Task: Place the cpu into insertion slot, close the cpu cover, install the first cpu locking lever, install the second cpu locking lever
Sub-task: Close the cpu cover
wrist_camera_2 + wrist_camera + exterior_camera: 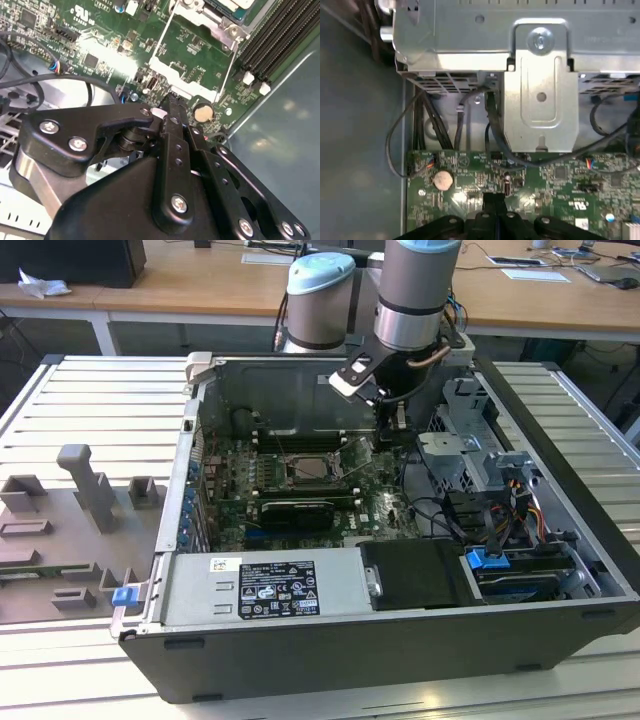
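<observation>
In the exterior view the claw (pixel 392 425) is hanging inside the open computer case (pixel 350 665), to the exterior view's right of the insertion slot (pixel 290 470). Something pale, which I am taking for the cpu (pixel 312 469), is lying flat in that slot. The cpu cover (pixel 357 452) is standing tilted up between the slot and the claw, so it is not closed. In the second wrist view the two fingers are pressing together with nothing visible between them. The claw (pixel 172 102) is pointing at the free edge of the cpu cover (pixel 170 70), very near it, but I cannot tell if it is touching. I am judging the cover to be thin, light, stiff sheet metal that swings easily on its hinge. It is better pushed at the free edge than squeezed, because its side strips are narrow and the parts under it are delicate. In the first wrist view the joined tips of the claw (pixel 492 200) are hovering over the green board (pixel 560 175), near a round coin battery (pixel 443 179), with a metal cage (pixel 540 75) beyond.
</observation>
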Action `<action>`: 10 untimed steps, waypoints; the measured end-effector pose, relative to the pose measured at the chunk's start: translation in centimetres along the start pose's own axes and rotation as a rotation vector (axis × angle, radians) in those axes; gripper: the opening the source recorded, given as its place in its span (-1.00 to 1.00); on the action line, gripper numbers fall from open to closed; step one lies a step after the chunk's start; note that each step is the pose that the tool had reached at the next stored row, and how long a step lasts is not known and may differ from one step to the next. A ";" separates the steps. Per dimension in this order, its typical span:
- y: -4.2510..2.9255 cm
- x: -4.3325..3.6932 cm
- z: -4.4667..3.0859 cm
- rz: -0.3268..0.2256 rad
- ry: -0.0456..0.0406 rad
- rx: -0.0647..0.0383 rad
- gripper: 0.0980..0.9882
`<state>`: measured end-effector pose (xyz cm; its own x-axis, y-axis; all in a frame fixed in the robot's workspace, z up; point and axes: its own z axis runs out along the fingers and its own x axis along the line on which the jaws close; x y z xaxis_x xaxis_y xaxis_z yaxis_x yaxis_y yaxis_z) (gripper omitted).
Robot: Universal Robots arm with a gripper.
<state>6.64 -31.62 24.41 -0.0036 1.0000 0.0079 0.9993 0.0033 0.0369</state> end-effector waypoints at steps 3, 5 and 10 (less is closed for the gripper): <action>0.00 0.00 0.07 0.000 0.0004 0.050 -0.98; -0.01 0.00 0.05 0.001 0.0005 0.079 -0.98; -1.04 0.00 0.00 0.001 0.0005 0.083 -0.98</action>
<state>5.60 -31.62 24.38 -0.0029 1.0000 0.0084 0.9990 0.0033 -0.0457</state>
